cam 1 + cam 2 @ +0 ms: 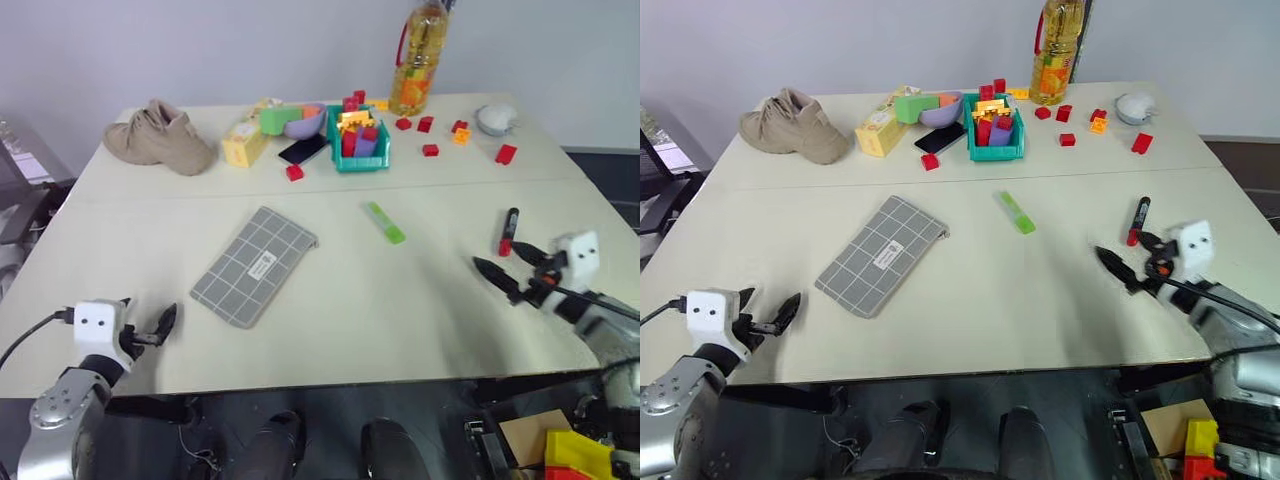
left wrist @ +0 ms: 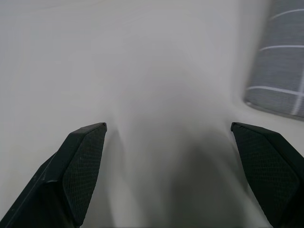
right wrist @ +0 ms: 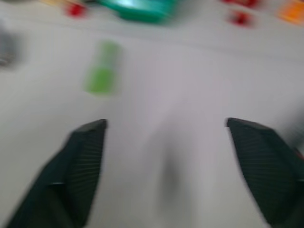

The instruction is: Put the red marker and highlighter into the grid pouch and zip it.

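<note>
The grid pouch lies flat left of the table's middle, label up; one of its corners shows in the left wrist view. To its right, apart from it, lies the lime-green highlighter. The red marker lies further right, black end away from me. My right gripper is open just on the near side of the marker, with nothing between its fingers; the highlighter lies ahead of it. My left gripper hangs open and empty over the near left table, short of the pouch.
At the back stand a tan shoe, a yellow box, a black phone, a teal bin of blocks, an oil bottle and a white mouse. Red blocks lie scattered at the back right.
</note>
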`<move>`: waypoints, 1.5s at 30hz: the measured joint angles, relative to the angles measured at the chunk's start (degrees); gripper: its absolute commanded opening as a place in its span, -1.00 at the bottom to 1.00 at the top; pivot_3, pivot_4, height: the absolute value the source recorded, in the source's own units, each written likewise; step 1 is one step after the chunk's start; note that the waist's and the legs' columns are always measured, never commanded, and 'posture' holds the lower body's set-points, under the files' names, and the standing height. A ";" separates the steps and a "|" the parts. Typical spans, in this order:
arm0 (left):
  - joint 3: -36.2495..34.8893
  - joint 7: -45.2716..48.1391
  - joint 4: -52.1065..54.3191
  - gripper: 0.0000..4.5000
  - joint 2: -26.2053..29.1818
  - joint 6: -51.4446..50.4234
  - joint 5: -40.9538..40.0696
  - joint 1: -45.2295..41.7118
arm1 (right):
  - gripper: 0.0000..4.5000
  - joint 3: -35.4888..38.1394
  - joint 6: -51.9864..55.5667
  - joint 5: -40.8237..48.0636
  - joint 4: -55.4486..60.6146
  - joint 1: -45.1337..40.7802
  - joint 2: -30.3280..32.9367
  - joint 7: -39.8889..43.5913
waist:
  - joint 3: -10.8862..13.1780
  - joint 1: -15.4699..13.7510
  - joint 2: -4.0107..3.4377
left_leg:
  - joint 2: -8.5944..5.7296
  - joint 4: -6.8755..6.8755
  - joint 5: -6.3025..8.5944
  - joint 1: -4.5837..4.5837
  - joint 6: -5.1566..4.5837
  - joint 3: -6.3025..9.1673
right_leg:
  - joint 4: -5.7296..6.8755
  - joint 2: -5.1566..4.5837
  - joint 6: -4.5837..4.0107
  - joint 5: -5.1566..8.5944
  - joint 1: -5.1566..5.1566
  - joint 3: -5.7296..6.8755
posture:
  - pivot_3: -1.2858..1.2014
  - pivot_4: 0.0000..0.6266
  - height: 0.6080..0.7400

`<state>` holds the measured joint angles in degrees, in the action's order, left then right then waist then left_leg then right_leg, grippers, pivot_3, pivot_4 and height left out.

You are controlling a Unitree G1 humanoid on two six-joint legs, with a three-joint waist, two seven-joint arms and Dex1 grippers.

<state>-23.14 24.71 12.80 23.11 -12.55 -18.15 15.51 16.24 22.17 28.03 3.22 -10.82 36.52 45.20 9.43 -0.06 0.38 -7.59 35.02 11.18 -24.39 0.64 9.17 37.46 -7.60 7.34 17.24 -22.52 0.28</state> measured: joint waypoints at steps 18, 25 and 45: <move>3.95 6.92 3.84 1.00 4.07 9.96 4.95 6.59 | -0.98 -33.52 4.37 -19.26 -17.96 -26.45 -32.21 -17.03 | 0.01 0.31 0.00 | 0.02 -0.21 -0.07 0.03 0.13 0.04 | -0.14 0.32 -0.10 -0.23 -0.33 -0.04 | 0.03 -0.52 1.00; 8.03 9.09 6.55 1.00 8.10 13.57 10.68 7.88 | -0.98 -32.14 9.05 -21.38 -28.25 -31.40 -38.24 -20.93 | -0.01 0.92 -0.04 | 0.19 -0.50 -0.14 0.23 0.28 0.05 | -0.11 0.51 -0.19 -0.30 -0.36 -0.13 | 0.03 -0.52 1.00; 22.39 0.03 -7.96 -0.45 11.47 35.43 33.86 -13.22 | -1.00 -29.97 11.92 -20.50 -25.15 -29.36 -40.02 -21.91 | -0.04 1.18 -0.08 | 0.37 -1.07 -0.30 0.61 0.55 0.01 | 0.06 0.70 -0.18 -0.34 -0.46 -0.27 | 0.03 -0.52 1.00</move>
<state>-0.75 24.73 4.84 34.59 22.88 15.71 2.29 -13.73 34.09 7.52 -21.93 -40.17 -3.49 23.28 9.39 1.12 0.30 -7.22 33.94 10.88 -23.78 1.19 9.17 37.52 -6.90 7.16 16.90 -22.98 0.02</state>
